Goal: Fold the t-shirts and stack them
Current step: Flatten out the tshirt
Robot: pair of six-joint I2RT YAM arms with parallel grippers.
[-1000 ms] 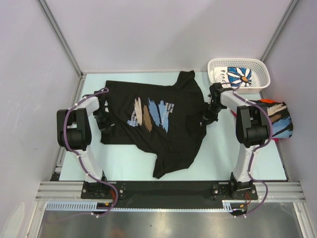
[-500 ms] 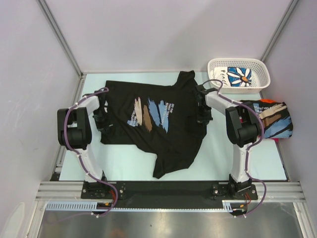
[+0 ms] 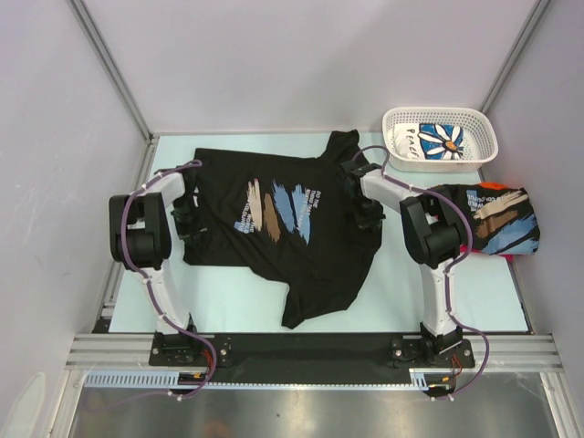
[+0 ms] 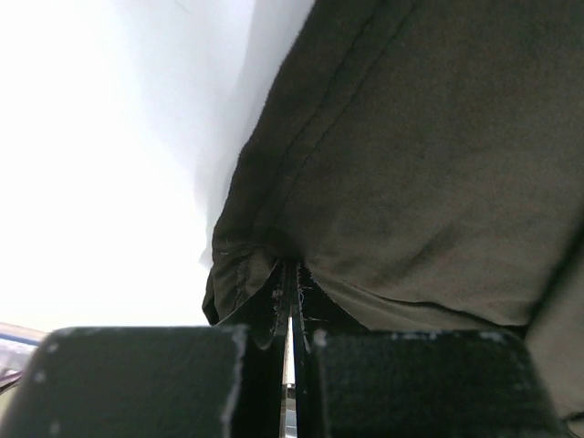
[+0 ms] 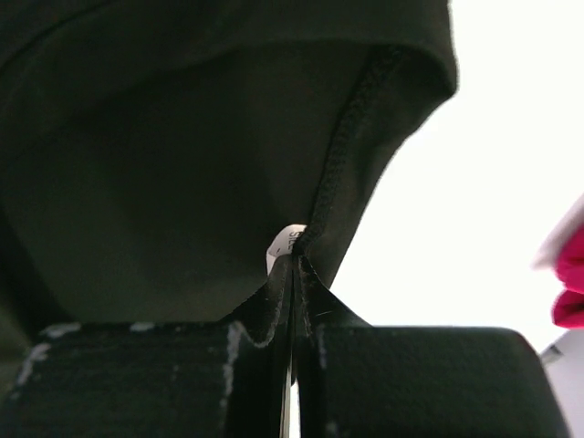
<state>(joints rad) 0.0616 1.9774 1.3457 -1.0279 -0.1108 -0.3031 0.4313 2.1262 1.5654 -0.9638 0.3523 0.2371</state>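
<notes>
Pinching black shirt [image 3: 283,219] near its lower-left corner with left gripper [image 4: 290,285]; pinching its right edge with right gripper [image 5: 294,266]. Folded shirt [image 3: 498,219] right, basket [image 3: 443,110] upper right.

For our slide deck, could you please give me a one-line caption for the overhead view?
Left gripper and right gripper pinch opposite edges of a spread black t-shirt.

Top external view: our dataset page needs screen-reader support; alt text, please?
A black printed t-shirt lies spread on a table, the left end effector and right end effector gripping its opposite edges. A white basket holds a daisy-print shirt; folded shirts lie nearby.
</notes>
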